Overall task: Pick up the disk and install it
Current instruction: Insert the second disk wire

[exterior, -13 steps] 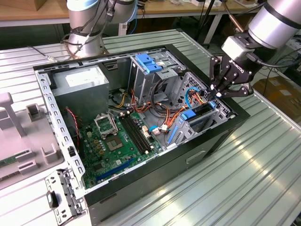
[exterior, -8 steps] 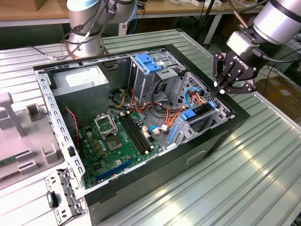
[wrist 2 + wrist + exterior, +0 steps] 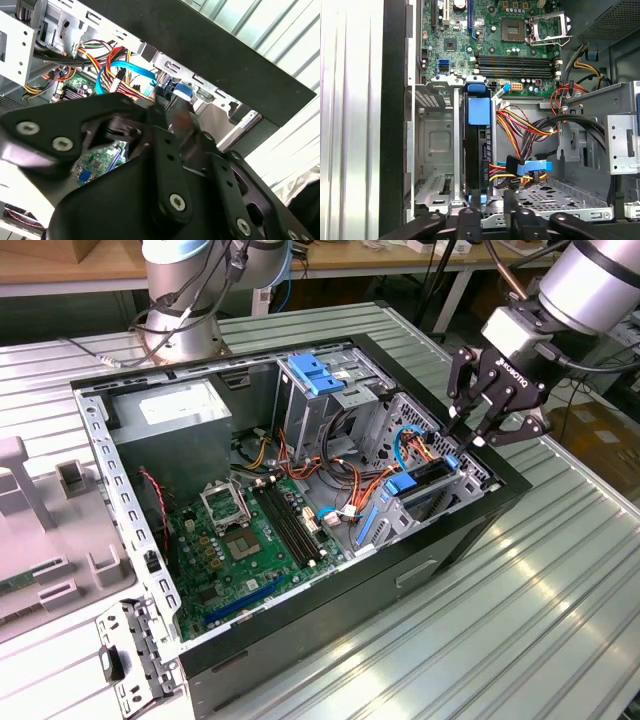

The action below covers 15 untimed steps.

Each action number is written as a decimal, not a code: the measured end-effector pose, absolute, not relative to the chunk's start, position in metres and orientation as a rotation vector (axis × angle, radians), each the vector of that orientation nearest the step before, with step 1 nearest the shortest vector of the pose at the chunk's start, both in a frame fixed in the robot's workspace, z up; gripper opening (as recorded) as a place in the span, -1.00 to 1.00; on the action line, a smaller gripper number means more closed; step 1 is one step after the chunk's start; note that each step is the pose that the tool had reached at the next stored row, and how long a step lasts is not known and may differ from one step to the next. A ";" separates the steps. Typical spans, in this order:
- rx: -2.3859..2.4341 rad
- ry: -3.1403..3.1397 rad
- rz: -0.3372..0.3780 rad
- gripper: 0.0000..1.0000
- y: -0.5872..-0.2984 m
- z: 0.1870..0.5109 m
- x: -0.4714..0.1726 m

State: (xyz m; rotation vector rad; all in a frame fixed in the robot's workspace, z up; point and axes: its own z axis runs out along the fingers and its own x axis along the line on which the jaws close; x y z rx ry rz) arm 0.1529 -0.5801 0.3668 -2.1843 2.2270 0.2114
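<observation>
You have: one open computer case (image 3: 470, 530); one motherboard (image 3: 235, 550); one power supply (image 3: 172, 410); one disk (image 3: 479, 145) in blue rails, seated in drive cage; one gripper (image 3: 478, 430); four black memory slots (image 3: 516, 62); one CPU socket (image 3: 544, 24).

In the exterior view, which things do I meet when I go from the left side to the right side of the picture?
Grey plastic holder → power supply → motherboard → blue-topped drive cage → the disk in its bay → gripper.
</observation>
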 end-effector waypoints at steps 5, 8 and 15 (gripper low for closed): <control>-2.184 2.227 0.211 -0.04 -0.580 0.367 0.153; -2.184 2.227 0.211 -0.04 -0.580 0.370 0.153; -2.181 2.223 0.218 -0.04 -0.580 0.384 0.153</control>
